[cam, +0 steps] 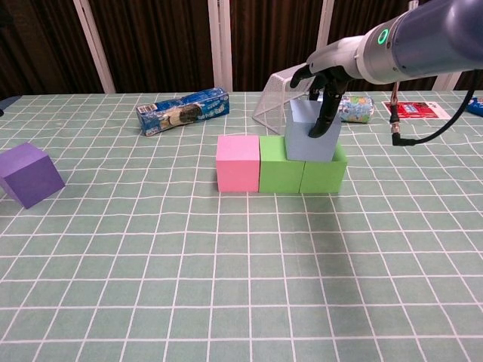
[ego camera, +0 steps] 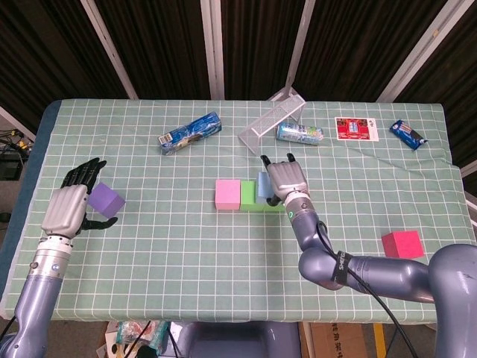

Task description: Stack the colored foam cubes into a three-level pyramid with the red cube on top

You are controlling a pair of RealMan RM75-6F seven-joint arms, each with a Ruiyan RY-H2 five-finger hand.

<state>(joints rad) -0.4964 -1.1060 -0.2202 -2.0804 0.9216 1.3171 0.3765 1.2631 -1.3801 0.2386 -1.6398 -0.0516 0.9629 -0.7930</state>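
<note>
A pink cube [cam: 238,163] and two green cubes [cam: 281,167] [cam: 324,175] form a row mid-table. On the two green ones sits a light blue cube [cam: 306,140], which my right hand [cam: 326,72] grips from above; one finger [cam: 326,119] runs down its front face. The head view shows the same right hand [ego camera: 284,180] covering the right green cube, with the blue cube [ego camera: 261,183] peeking out at its left. A purple cube [ego camera: 105,200] lies at the left beside my open left hand [ego camera: 68,207]. The red cube [ego camera: 402,244] sits alone at the right front.
At the back lie a blue snack tube [ego camera: 190,133], a tipped clear rack [ego camera: 273,118], a small can [ego camera: 299,133], a red card [ego camera: 356,128] and a blue packet [ego camera: 408,133]. The table's right edge runs near the red cube.
</note>
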